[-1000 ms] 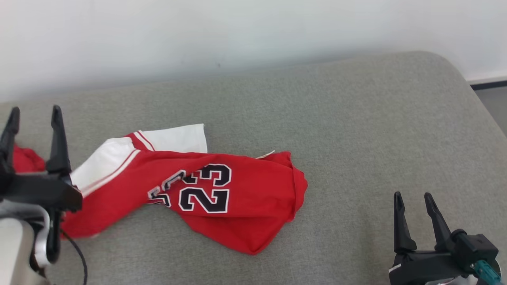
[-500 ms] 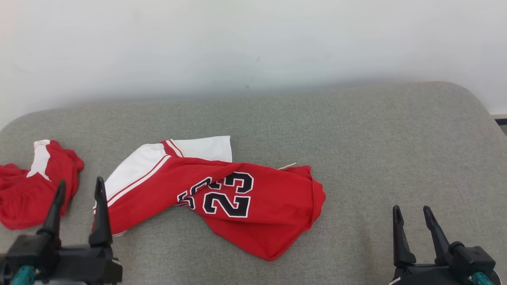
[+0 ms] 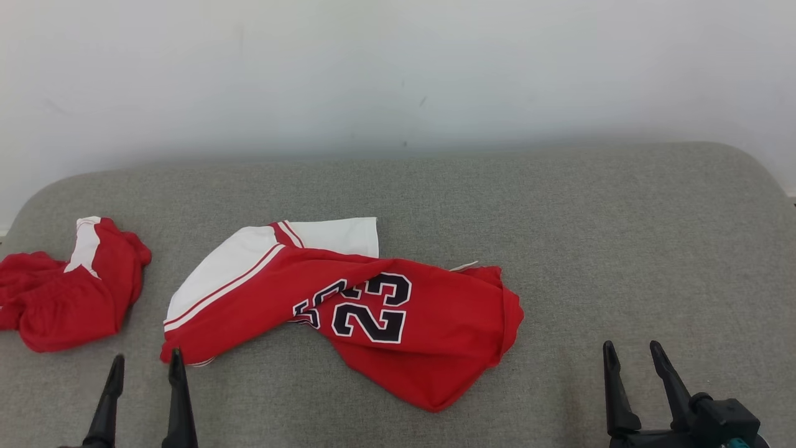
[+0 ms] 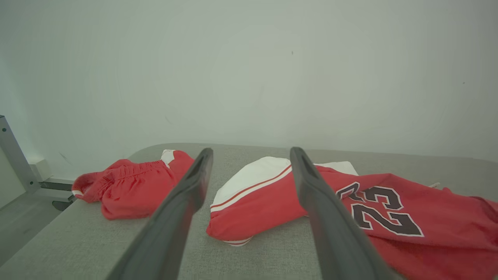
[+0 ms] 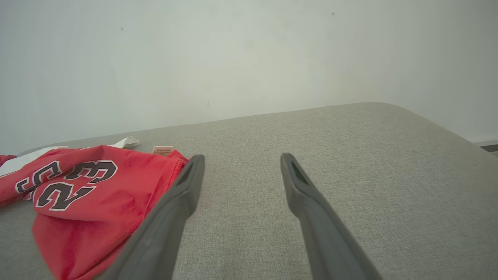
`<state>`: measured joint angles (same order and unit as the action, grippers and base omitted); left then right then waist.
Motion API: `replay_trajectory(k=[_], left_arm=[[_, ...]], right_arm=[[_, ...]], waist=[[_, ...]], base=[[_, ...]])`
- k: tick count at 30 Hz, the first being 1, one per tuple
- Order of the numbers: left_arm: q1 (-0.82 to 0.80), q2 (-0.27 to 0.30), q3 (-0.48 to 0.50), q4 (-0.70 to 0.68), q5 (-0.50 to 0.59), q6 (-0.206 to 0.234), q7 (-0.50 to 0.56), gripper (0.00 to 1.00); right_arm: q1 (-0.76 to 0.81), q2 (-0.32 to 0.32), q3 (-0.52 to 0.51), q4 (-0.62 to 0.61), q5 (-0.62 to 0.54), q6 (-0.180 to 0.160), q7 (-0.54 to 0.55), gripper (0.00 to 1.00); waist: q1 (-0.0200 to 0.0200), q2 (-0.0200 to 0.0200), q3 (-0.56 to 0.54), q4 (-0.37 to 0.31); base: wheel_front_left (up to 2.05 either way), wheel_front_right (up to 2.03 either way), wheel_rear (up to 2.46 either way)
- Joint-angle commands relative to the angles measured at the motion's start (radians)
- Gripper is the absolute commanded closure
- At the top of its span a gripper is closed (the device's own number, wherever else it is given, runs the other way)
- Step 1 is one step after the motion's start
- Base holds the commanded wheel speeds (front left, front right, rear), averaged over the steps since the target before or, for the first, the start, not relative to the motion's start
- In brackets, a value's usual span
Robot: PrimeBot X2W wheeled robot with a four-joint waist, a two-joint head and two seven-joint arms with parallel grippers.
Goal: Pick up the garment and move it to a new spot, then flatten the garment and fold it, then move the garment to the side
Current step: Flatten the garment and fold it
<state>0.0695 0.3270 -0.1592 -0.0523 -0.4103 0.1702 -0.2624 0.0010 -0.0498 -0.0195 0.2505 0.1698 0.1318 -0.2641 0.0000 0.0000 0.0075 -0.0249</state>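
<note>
one red garment [image 3: 435, 348], a jersey with a black 23 [image 3: 373, 308] on it, is lying crumpled near the middle of the grey cushion [image 3: 622, 236]. it's twisting over itself, with a white panel [image 3: 217, 274] showing at its left end and a small label [image 3: 465, 266] poking out along the far edge. the cloth is looking thin and slick, so i'm expecting it to be light and floppy, sliding and drooping as soon as it's lifted. nothing here is going to hold a shape. with the cloth doubled over, pinching a single layer is going to be the tricky part.

the best holds, to my eye, are sitting at the two ends. one is the striped hem corner [image 3: 186, 356] at the near left, the other the bunched red edge [image 3: 507, 323] at the right. taking both would be letting the jersey hang open rather than rope up.

the left gripper [image 3: 146, 356] is hovering just beside that hem corner, its fingers standing apart with no cloth between them. the right gripper [image 3: 630, 345] is waiting over bare cushion, well apart from the jersey's right edge, its fingers spread and empty too.

further out, a second red bundle [image 3: 68, 292] is sitting at the cushion's far left, apart from the jersey, and a pale wall [image 3: 398, 74] is running behind it all.
</note>
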Motion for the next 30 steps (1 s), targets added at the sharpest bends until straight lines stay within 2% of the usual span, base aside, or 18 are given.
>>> replay_trajectory(k=[1, 14, 21, 30], left_arm=[[0.020, -0.013, 0.010, -0.005, 0.013, -0.009, -0.003, 0.00], [0.027, -0.111, 0.087, 0.027, 0.091, -0.105, -0.003, 0.00], [-0.016, -0.139, 0.106, 0.068, 0.120, -0.159, -0.003, 0.00], [-0.070, -0.196, 0.109, 0.101, 0.159, -0.207, -0.003, 0.00]], right_arm=[[0.006, -0.001, 0.002, 0.004, 0.000, -0.002, 0.000, 0.00], [-0.051, -0.016, 0.054, 0.047, -0.007, -0.002, 0.011, 0.00], [-0.200, -0.066, 0.112, 0.114, 0.020, -0.002, 0.086, 0.00], [-0.409, -0.132, 0.153, 0.292, 0.057, -0.002, 0.185, 0.00]], waist=[[0.0000, 0.0000, 0.003, 0.003], [0.0000, 0.0000, 0.002, 0.037], [0.0000, 0.0000, 0.008, 0.069], [0.0000, 0.0000, 0.051, 0.148]], base=[[0.00, 0.00, 0.00], [0.00, 0.00, 0.00], [0.00, 0.00, 0.00], [0.00, 0.00, 0.00]])
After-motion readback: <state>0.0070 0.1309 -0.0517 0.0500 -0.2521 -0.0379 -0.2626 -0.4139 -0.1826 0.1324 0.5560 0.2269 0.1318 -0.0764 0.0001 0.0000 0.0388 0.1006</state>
